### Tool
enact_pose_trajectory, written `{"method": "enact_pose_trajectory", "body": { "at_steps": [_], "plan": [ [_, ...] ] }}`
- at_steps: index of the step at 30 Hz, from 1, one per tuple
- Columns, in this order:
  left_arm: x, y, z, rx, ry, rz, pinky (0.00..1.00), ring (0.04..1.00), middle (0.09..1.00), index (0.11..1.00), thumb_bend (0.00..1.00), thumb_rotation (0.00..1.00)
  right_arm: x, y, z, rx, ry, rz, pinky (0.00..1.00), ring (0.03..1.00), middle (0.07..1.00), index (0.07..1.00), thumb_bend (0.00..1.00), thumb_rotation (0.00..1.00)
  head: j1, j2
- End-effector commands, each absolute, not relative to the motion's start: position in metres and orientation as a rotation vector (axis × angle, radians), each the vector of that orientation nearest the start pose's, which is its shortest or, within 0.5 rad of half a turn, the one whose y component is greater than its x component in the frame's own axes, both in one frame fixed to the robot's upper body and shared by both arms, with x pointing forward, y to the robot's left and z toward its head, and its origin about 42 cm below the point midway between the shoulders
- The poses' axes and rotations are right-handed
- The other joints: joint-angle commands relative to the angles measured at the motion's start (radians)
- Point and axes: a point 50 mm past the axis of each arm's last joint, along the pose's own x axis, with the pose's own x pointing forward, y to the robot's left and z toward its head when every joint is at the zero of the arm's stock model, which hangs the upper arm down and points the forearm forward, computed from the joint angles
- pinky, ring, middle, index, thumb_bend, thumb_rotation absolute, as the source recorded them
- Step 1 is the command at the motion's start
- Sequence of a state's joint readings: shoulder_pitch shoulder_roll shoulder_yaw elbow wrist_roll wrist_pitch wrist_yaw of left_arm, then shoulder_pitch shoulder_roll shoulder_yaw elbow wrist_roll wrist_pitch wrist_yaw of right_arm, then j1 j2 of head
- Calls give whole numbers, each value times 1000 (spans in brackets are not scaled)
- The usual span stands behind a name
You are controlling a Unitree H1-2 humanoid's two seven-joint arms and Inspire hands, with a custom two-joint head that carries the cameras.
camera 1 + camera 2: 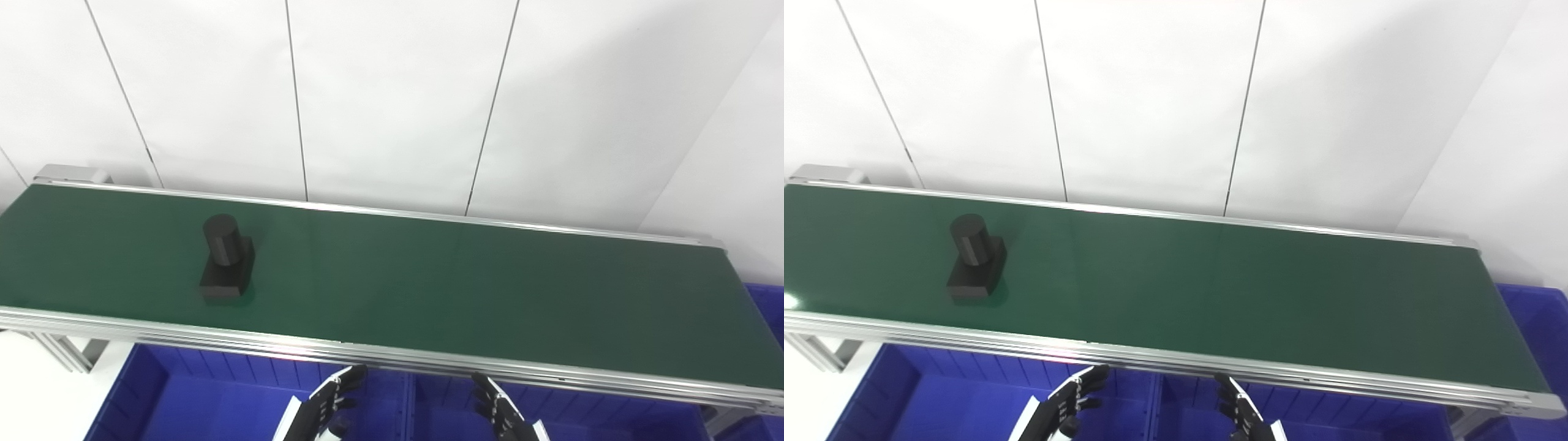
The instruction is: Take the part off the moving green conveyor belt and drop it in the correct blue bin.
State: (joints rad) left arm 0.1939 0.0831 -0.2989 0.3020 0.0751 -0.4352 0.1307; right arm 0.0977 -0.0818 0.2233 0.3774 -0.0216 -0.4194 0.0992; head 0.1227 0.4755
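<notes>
— While both hands wait low at the near edge, where does the part (pixel 226 258) sit?

— On the green belt (pixel 465 288), toward its left end, a bit closer to the near rail than the far one. It's a black block with a stubby cylinder standing on its far end. The block's long side runs across the belt, near to far, slightly slanted.

— Which hand is better placed?

— The left hand (pixel 331 398). The part lies up and to the left of it, across the near rail (pixel 392 356). The right hand (pixel 499 410) is farther off, to the right. I'd judge the left takes it, unless the belt carries the part along to the right first.

— Are they holding anything?

— No. Both are empty, fingers stretched out and loosely apart, pointing toward the belt. Only the upper part of each hand shows, above the bottom edge.

— And the bins?

— Blue bins (pixel 202 398) sit below the near rail, under the hands, with a divider between them; another blue bin (pixel 768 306) shows past the belt's right end. Which one is correct, I can't tell.

— The surroundings?

— White wall panels (pixel 392 98) with thin dark seams behind the belt, which is otherwise bare.
</notes>
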Motion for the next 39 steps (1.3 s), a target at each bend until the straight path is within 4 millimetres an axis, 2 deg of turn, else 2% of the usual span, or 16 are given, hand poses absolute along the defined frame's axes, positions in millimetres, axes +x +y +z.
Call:
{"method": "enact_pose_trajectory", "body": {
  "at_steps": [1, 5, 9, 14, 18, 23, 26, 27, 28, 31, 33, 36, 38, 39],
  "plan": [
    [191, 176, 5, 104, -11, -153, 766, 854, 864, 827, 921, 942, 226, -185, 7, -69, -18, 313, 897, 931, 949, 903, 882, 989, 8, -4],
    [192, 174, 4, 101, -9, -152, 764, 851, 863, 823, 911, 946, 226, -187, 9, -57, -24, 318, 909, 940, 955, 908, 898, 999, 22, -11],
    [192, 172, 3, 101, -5, -148, 761, 850, 858, 820, 917, 950, 224, -189, 23, -26, -76, 347, 923, 951, 962, 918, 916, 1000, 40, -18],
    [193, 171, 0, 106, 4, -154, 759, 848, 858, 818, 921, 952, 221, -185, 56, 21, -201, 378, 919, 950, 960, 925, 922, 993, 57, -34],
    [194, 170, -3, 109, 11, -153, 743, 841, 854, 810, 934, 940, 224, -179, 79, 65, -295, 403, 916, 942, 947, 910, 928, 928, 71, -48],
    [197, 166, -6, 138, 10, -144, 718, 828, 845, 799, 934, 923, 241, -169, 112, 78, -431, 435, 907, 934, 942, 918, 899, 898, 98, -68],
    [198, 164, -6, 159, 2, -143, 700, 817, 841, 795, 906, 919, 254, -167, 124, 95, -487, 450, 907, 922, 927, 923, 869, 762, 100, -69],
    [199, 164, -6, 162, -1, -143, 695, 814, 841, 793, 906, 917, 260, -166, 128, 98, -502, 454, 910, 917, 921, 920, 883, 673, 99, -69],
    [199, 163, -6, 164, -3, -144, 694, 814, 841, 793, 907, 917, 265, -165, 131, 102, -513, 456, 909, 916, 920, 919, 886, 661, 97, -65],
    [199, 162, -5, 155, -4, -143, 694, 813, 841, 793, 923, 912, 282, -164, 134, 107, -527, 444, 894, 900, 905, 907, 929, 541, 94, -62],
    [199, 162, -5, 149, -3, -143, 699, 818, 843, 796, 931, 907, 294, -163, 137, 68, -525, 417, 872, 888, 899, 910, 947, 514, 85, -57],
    [199, 163, -4, 148, -5, -144, 705, 822, 846, 798, 926, 899, 310, -162, 140, 22, -518, 383, 837, 869, 891, 909, 912, 491, 78, -53],
    [199, 163, -4, 149, -6, -146, 707, 824, 847, 800, 916, 902, 321, -161, 140, 9, -509, 359, 831, 861, 884, 897, 903, 444, 78, -53],
    [199, 163, -4, 148, -6, -146, 709, 824, 846, 802, 928, 906, 326, -160, 140, 2, -505, 348, 822, 851, 876, 890, 881, 388, 78, -53]
  ]
}}
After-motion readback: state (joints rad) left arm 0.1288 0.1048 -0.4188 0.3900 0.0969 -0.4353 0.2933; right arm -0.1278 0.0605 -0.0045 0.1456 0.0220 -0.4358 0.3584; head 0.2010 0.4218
